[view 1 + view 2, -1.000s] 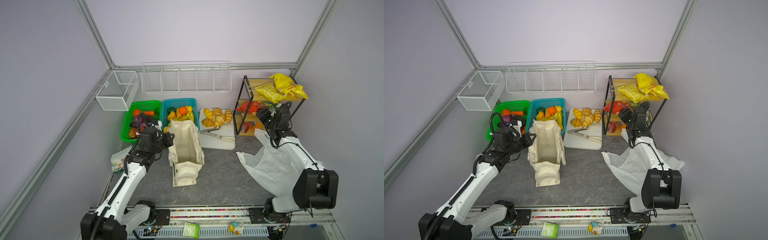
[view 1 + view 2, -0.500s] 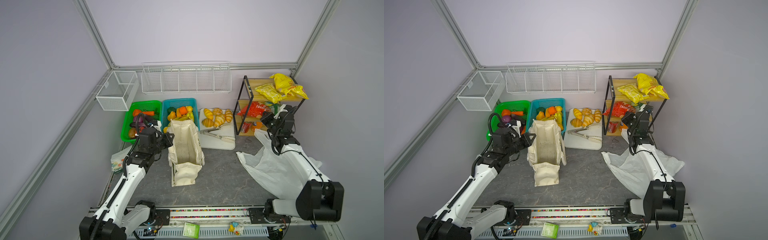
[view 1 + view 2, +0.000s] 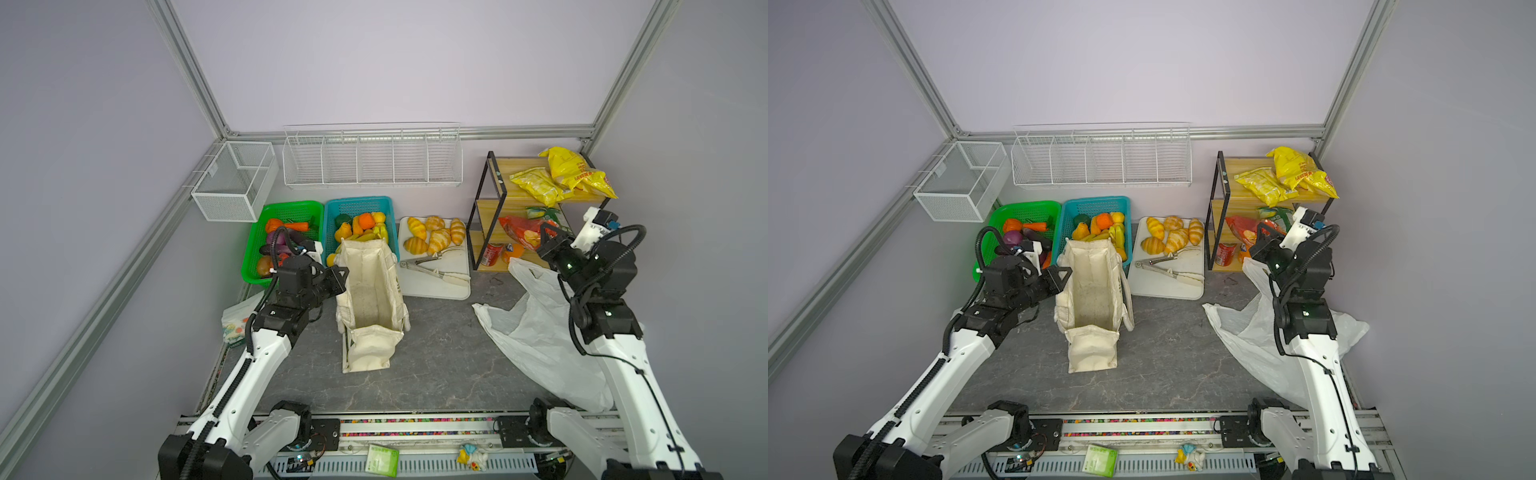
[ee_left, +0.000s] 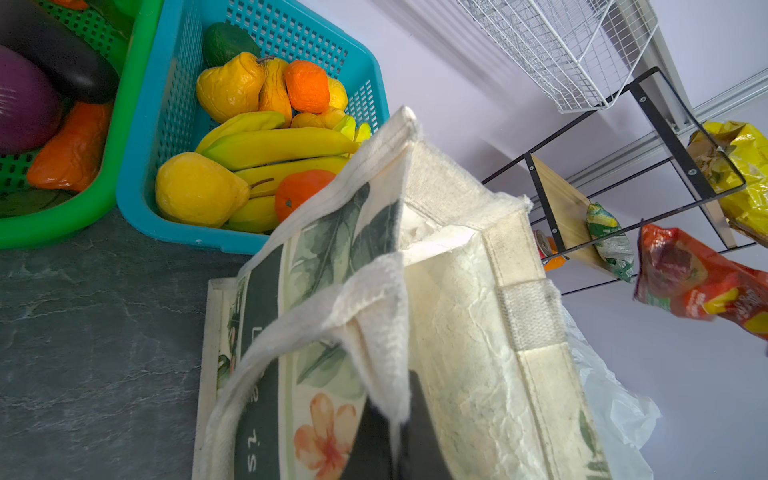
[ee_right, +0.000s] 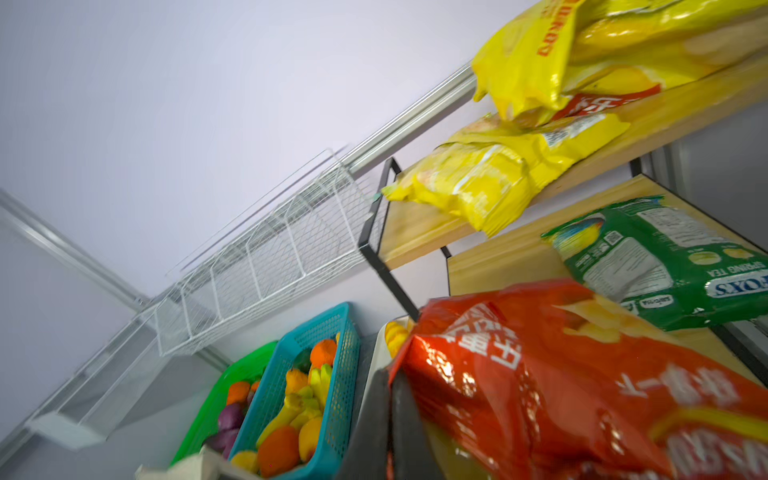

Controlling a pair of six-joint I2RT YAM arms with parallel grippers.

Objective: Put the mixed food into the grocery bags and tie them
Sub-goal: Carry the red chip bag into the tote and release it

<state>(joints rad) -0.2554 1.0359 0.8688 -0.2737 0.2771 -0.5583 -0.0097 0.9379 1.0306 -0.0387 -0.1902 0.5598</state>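
Clamping the red snack packet (image 5: pixel 540 374) by its edge, my right gripper (image 5: pixel 390 390) has its jaws closed tight on the foil. I judge that hold is meant to draw the packet off the shelf rack (image 3: pixel 490 199) and carry it to a bag. My left gripper (image 4: pixel 395 415) is likewise pinched shut, on the rim strip of the canvas tote (image 4: pixel 457 324), which I read as propping the mouth wide and the walls upright so food can drop in. Further out, the plastic carrier bag (image 3: pixel 536 332) lies slack on the tabletop under my right arm, with nothing in it that I can see. The orange and yellow toy fruits (image 3: pixel 363 226) sit in the teal basket (image 3: pixel 358 200) just behind the tote. The right wrist view shows the grip on the packet and the green-and-white snack packet (image 5: pixel 665 266) lying on the shelf beside it. The left wrist view shows the red packet seemingly hanging clear of the shelf board, though blurred. In both top views I get what neither wrist gives: the tote's bare interior and how well apart the packet and bags are.
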